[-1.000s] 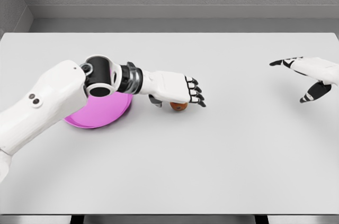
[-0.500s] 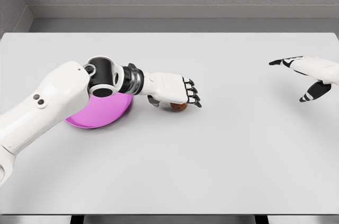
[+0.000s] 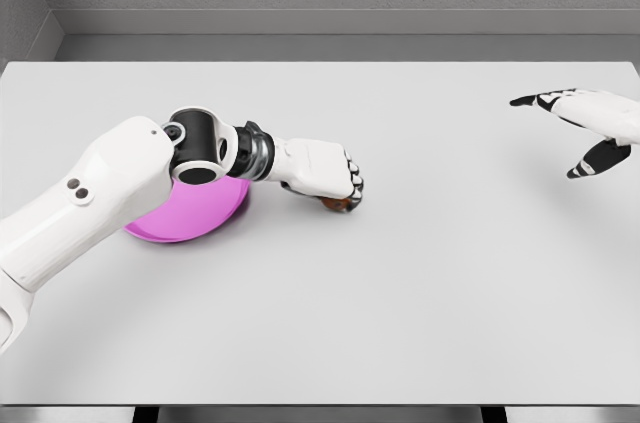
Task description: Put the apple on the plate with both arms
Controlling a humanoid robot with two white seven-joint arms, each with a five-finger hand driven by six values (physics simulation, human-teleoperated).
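The apple [image 3: 334,205] is a small red-brown fruit on the white table, mostly hidden under my left hand [image 3: 330,183], whose fingers are curled down around it. Just left of it lies the magenta plate [image 3: 180,221], partly covered by my left forearm and elbow joint. My right hand [image 3: 585,128] hovers far off at the right edge of the head view with its fingers spread and nothing in them.
The white table [image 3: 420,293] spans the whole view, with a grey wall behind its far edge. Nothing else stands on it besides the plate and the apple.
My left hand has dropped onto the apple and its fingers have curled from stretched out to closed around it. The right hand has drifted slightly up and to the right.
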